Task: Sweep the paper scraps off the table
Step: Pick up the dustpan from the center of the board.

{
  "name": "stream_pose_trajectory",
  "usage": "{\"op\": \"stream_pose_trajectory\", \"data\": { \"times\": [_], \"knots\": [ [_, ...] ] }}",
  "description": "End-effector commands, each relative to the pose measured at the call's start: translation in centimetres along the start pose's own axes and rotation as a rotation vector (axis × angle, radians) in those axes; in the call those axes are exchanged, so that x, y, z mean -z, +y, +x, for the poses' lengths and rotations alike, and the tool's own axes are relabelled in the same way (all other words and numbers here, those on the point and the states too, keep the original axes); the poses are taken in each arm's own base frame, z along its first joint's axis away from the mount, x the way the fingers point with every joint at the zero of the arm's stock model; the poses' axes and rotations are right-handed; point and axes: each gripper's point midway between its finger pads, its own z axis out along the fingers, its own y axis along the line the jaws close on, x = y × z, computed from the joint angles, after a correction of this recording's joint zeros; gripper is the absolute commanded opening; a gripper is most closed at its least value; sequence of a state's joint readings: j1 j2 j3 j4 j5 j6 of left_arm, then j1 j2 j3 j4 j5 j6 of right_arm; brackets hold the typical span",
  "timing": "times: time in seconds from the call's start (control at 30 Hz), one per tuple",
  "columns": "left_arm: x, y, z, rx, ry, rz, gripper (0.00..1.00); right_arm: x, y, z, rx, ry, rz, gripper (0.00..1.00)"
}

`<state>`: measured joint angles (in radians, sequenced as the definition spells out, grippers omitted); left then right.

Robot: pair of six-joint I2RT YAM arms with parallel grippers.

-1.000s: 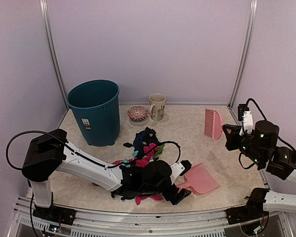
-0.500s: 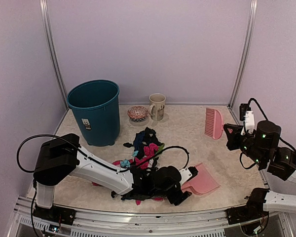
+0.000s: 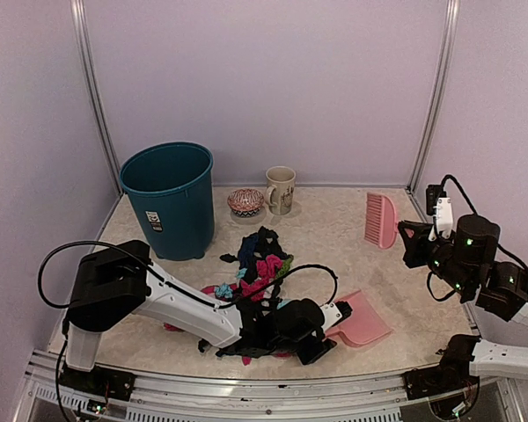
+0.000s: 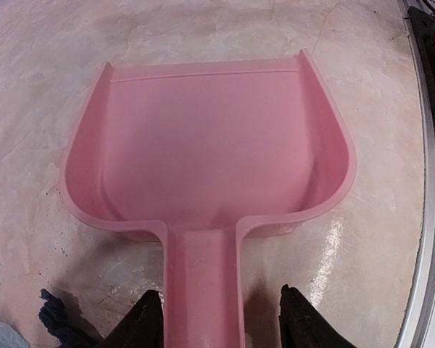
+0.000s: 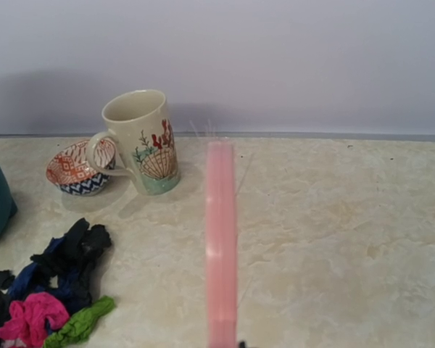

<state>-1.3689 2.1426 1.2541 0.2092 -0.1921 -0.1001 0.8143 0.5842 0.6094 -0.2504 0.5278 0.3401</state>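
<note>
Paper scraps (image 3: 262, 259) are waiting as the open left gripper (image 4: 225, 319), straddling the dustpan (image 4: 203, 145) handle, may be risking a slipping, off-centre pinch, while the right gripper (image 3: 407, 237) is clamping the brush (image 3: 380, 220).

pink brush (image 3: 380, 220), teal bin (image 3: 172, 211), mottled beige table (image 3: 334, 237)

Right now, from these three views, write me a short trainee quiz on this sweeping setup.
1. True or false: the dustpan already holds some paper scraps.
2. Fill in the blank: the right pincer is shut on the pink ____.
3. Choose one: next to the mug stands A) a patterned bowl, B) a bottle, C) a plate.

Key:
1. False. The pan is empty.
2. brush
3. A
</note>
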Motion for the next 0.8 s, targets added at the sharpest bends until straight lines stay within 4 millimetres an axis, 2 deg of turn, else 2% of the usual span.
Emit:
{"op": "stream_pose_trajectory", "data": {
  "times": [0.0,0.3,0.77],
  "knots": [
    [0.0,0.2,-1.2,0.018,-0.034,0.005,0.52,-0.1,-0.2,-0.4,-0.023,-0.015,0.006,0.00],
    [0.5,0.6,-1.8,0.037,-0.075,0.017,0.50,-0.2,0.0,-0.2,-0.021,-0.010,0.002,0.00],
    [1.2,0.8,-2.3,0.043,-0.106,0.025,0.40,-0.4,0.0,-0.3,-0.013,-0.006,0.004,0.00]
  ]
}}
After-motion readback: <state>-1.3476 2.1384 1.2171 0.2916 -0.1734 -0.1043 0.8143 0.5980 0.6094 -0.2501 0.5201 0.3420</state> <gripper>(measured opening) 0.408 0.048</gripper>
